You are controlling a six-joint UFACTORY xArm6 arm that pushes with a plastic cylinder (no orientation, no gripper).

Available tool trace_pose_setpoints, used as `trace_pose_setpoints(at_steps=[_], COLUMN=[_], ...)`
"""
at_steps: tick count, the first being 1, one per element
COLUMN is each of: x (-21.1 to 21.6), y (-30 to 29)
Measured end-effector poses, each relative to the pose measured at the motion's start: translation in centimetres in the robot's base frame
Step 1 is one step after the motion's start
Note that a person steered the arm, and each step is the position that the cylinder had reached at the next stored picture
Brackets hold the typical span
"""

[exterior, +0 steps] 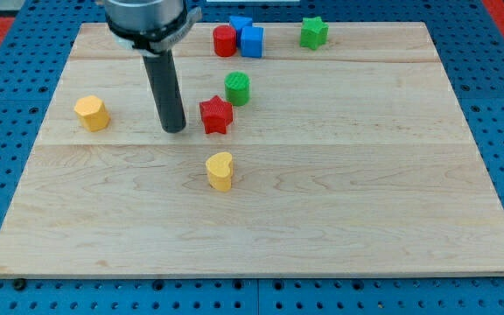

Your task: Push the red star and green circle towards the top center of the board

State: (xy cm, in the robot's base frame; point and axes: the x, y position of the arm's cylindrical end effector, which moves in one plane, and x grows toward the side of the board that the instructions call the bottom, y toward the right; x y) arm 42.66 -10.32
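Observation:
The red star [216, 115] lies a little left of the board's middle, in the upper half. The green circle [237, 88] sits just above and to the right of it, nearly touching it. My tip [174, 129] rests on the board just left of the red star, with a small gap between them. The rod rises straight up from the tip to the arm at the view's top.
A red cylinder [224, 41] and two blue blocks [251, 41] cluster at the top center of the wooden board [366, 192]. A green star [314, 32] lies at the top right. A yellow block [92, 113] is at the left, a yellow heart [220, 171] below the red star.

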Motion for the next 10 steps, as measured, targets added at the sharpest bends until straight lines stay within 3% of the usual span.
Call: trace_pose_setpoints(at_steps=[1, 3, 5, 7, 9, 10], x=[1.9, -2.6, -7.7, -5.8, -11.6, -10.4], y=[2.3, 7.0, 7.9, 7.8, 9.5, 9.6])
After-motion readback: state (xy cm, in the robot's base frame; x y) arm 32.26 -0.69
